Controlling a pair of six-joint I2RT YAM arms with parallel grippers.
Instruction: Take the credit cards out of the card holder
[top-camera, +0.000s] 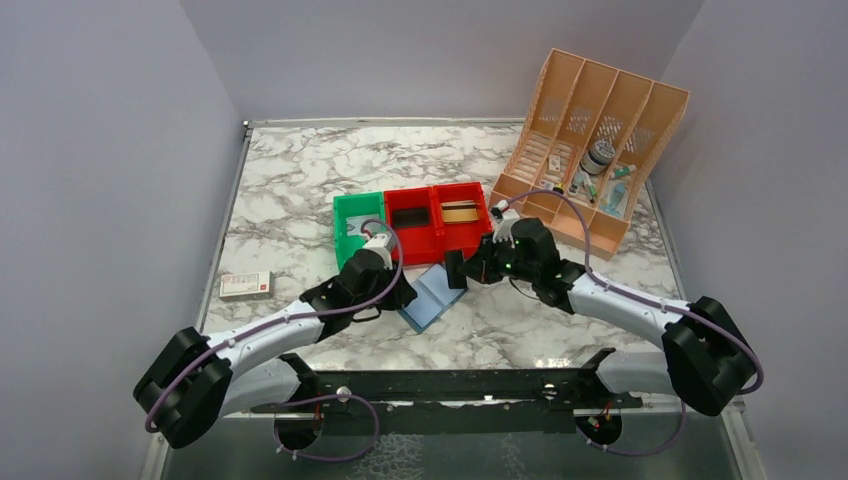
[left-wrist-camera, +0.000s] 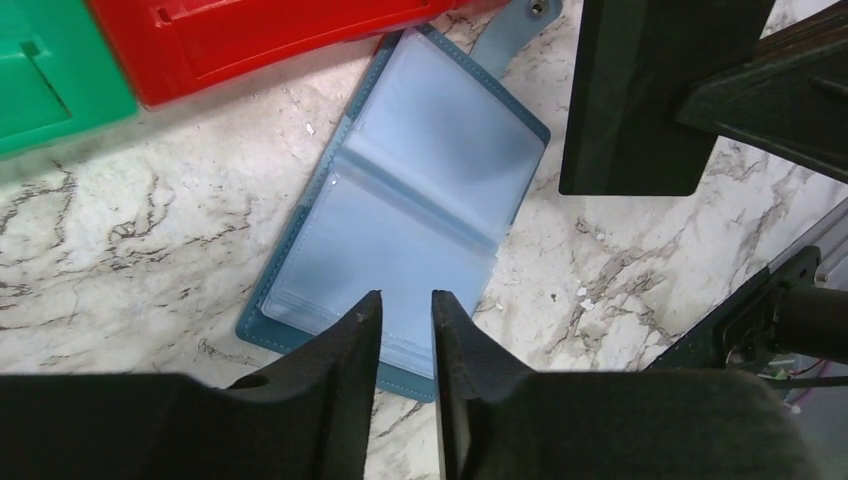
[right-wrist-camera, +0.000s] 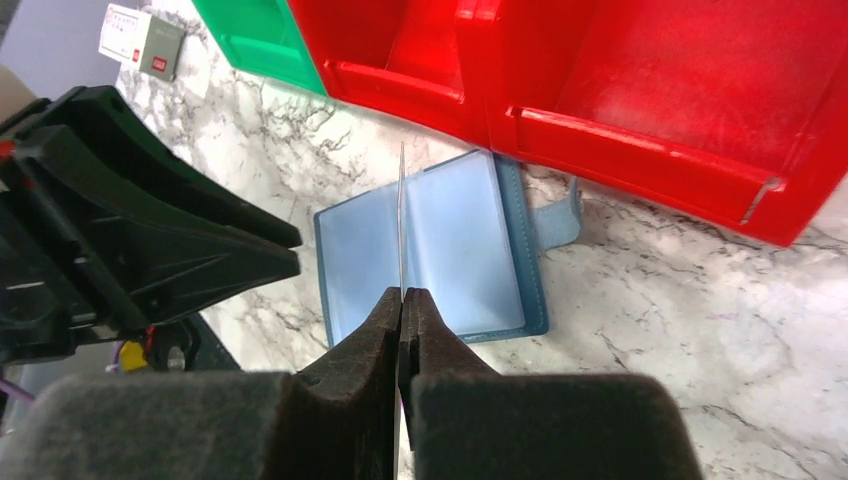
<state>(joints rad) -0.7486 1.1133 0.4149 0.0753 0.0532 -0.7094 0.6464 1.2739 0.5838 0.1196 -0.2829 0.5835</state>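
Observation:
The blue card holder (top-camera: 432, 292) lies open and flat on the marble in front of the red bins, its clear slot pockets (left-wrist-camera: 410, 190) facing up. My right gripper (right-wrist-camera: 402, 292) is shut on a thin credit card (right-wrist-camera: 400, 210), seen edge-on and standing upright above the holder (right-wrist-camera: 455, 250). In the left wrist view that card shows as a dark flat rectangle (left-wrist-camera: 630, 100). My left gripper (left-wrist-camera: 407, 297) hovers over the holder's near edge, slightly open with nothing between its fingers. A tan card (top-camera: 460, 212) lies in the right red bin.
A green bin (top-camera: 357, 225) and two red bins (top-camera: 410, 215) stand in a row just behind the holder. A white-and-red flat box (top-camera: 246, 285) lies at the left. A peach divided organizer (top-camera: 590, 140) with small items stands at the back right.

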